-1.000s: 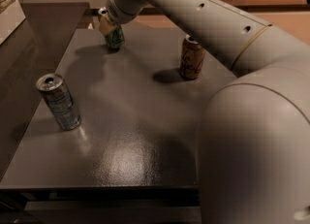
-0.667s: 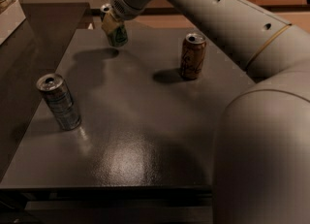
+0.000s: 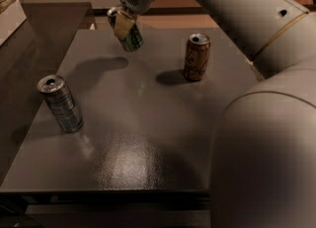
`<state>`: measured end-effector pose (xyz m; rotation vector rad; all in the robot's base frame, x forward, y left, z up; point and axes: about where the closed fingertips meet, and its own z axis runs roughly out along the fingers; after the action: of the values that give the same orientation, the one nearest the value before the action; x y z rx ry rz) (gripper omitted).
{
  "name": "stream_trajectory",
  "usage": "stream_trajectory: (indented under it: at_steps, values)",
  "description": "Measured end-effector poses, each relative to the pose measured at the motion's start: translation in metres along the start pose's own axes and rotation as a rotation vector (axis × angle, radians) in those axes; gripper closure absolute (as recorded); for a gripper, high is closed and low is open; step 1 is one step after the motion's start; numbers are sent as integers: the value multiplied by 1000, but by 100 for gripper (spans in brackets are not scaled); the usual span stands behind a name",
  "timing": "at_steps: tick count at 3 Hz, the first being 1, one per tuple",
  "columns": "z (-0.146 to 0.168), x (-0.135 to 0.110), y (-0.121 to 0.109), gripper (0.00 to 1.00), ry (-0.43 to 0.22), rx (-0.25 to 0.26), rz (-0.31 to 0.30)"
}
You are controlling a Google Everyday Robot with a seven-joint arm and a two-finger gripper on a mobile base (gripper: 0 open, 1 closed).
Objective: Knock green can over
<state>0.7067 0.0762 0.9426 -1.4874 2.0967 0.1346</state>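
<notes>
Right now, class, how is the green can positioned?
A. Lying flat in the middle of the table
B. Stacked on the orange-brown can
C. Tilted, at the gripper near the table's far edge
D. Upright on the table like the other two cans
C: the green can leans at the gripper by the far edge of the table, while the orange-brown can and the silver and blue can stand upright.

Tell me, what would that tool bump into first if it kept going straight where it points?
The table itself: the tool, at the table's far edge, points down towards it, with the tilted green can already held in its fingers.
</notes>
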Motion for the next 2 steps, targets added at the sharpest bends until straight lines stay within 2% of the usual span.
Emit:
stream_trajectory:
  at_steps: [1,2]
  values:
    - [-11,32,14,100,153,-38,-119]
    - [-16,65,24,82,297,-60,-228]
